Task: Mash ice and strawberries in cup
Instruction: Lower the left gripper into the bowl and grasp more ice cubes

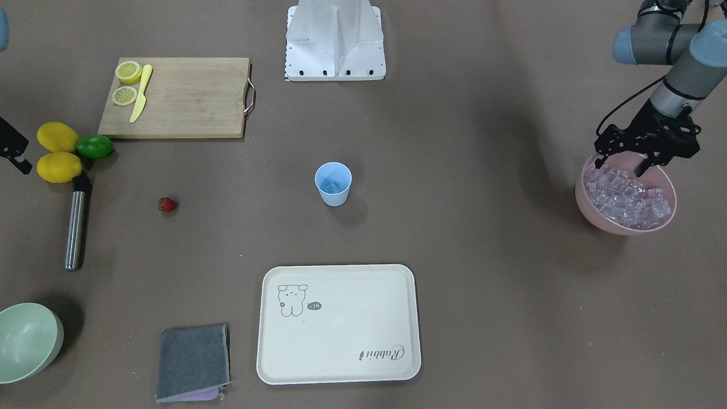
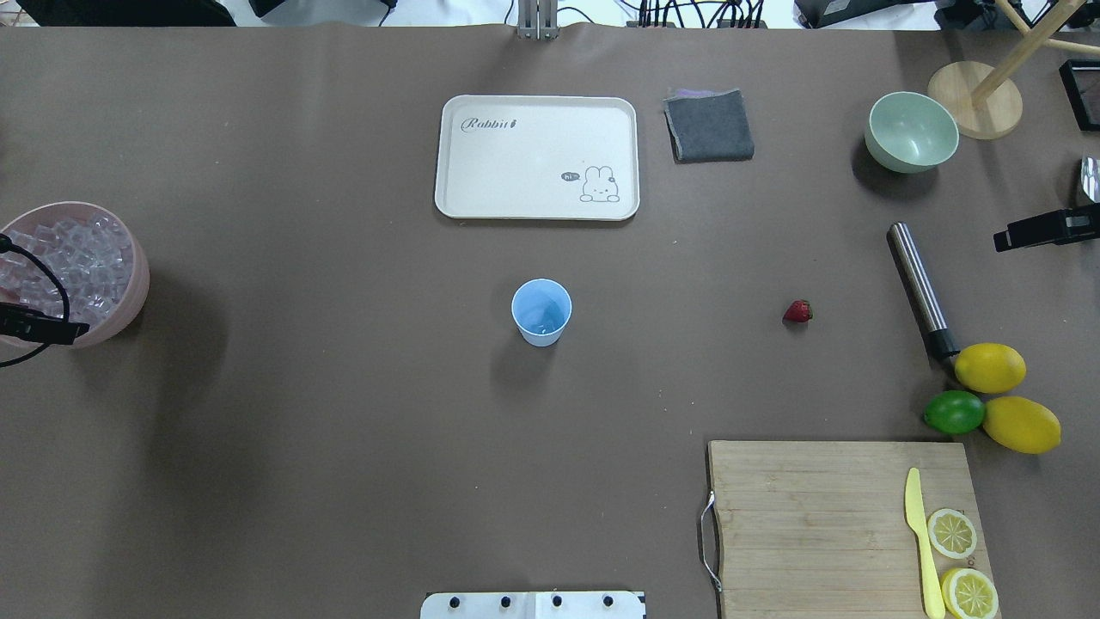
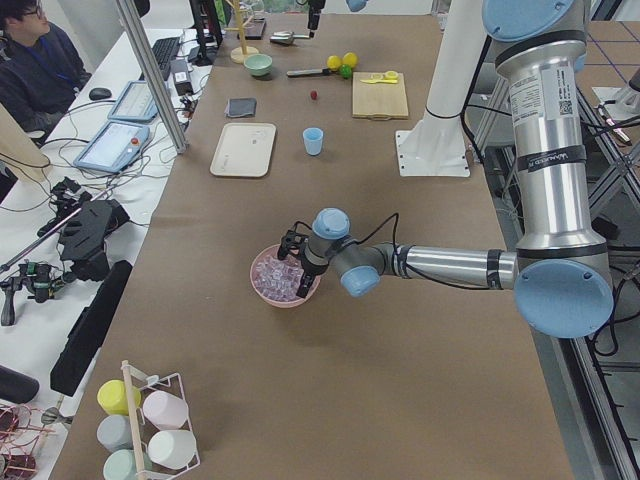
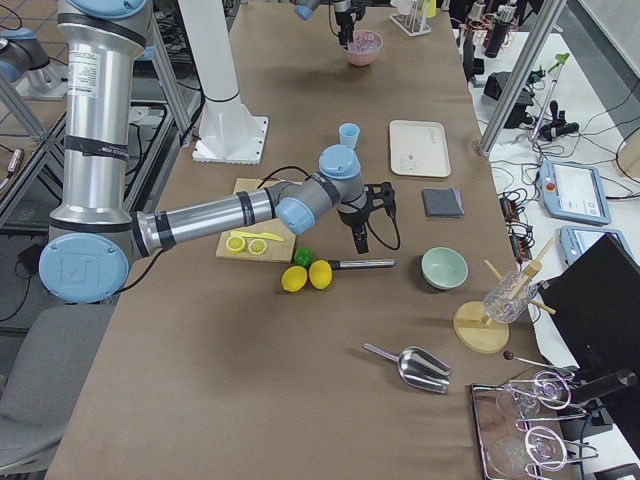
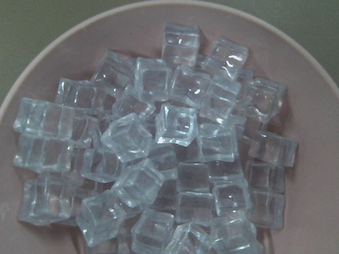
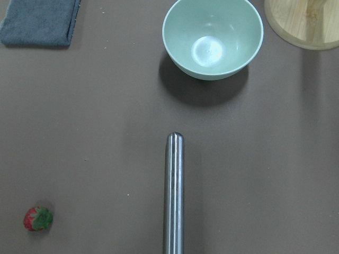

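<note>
- Left fingers [image 1: 623, 161] hang open right over the small clear ice cubes [image 1: 627, 196] in the round pink bowl [image 1: 596, 216].
- The light blue plastic cup [image 1: 333, 183] is far off.

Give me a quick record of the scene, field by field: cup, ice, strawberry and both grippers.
cup: upright mid-table, contents unclear
ice: piled in pink bowl
strawberry: on table, outside cup
left gripper: open, at the ice
right gripper: above steel muddler, open
</note>
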Tool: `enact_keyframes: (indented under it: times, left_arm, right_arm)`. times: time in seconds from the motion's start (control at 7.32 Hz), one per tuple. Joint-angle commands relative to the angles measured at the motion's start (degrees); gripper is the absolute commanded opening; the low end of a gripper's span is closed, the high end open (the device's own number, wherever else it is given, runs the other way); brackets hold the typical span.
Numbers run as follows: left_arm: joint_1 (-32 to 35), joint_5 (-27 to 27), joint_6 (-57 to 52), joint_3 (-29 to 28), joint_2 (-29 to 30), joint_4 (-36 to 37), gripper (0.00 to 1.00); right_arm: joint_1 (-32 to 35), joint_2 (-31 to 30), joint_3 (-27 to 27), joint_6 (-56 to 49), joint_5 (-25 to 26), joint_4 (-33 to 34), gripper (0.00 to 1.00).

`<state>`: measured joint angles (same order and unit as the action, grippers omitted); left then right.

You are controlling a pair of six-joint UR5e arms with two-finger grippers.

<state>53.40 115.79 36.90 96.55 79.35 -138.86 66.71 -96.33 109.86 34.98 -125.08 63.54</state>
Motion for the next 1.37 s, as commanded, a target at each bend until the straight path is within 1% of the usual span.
enact_keyframes:
  times: [0.0, 0.14, 0.41, 0.55, 0.82, 0.96, 1.23]
  left_arm:
    - [-0.3, -0.1, -0.1, -0.3, 0.5, 0.3, 0.87]
    - [-0.4, 0.0, -0.1, -1.1, 1.2, 0.3, 0.73]
    - [-0.4, 0.0, -0.1, -2.6, 2.8, 0.3, 0.65]
    - [-0.4, 0.0, -0.1, -2.6, 2.9, 0.3, 0.55]
    - [-0.4, 0.2, -0.1, -2.3, 3.3, 0.3, 0.17]
    - [-0.4, 0.3, -0.1, -2.2, 3.3, 0.3, 0.00]
    - [-0.3, 0.6, 0.0, -2.0, 3.2, 0.3, 0.00]
  right_arm:
    - [0.0, 0.1, 0.0, 0.0, -0.1, 0.0, 1.00]
    - [0.0, 0.1, 0.0, 0.0, -0.1, 0.0, 1.00]
    - [0.0, 0.1, 0.1, 0.0, -0.1, 0.0, 1.00]
    - [0.0, 0.2, 0.1, 0.0, -0.1, 0.0, 1.00]
    - [0.1, 0.2, 0.1, 0.0, -0.1, 0.0, 1.00]
    - [0.0, 0.2, 0.1, 0.0, -0.1, 0.0, 1.00]
    - [0.0, 0.1, 0.1, 0.0, -0.1, 0.0, 1.00]
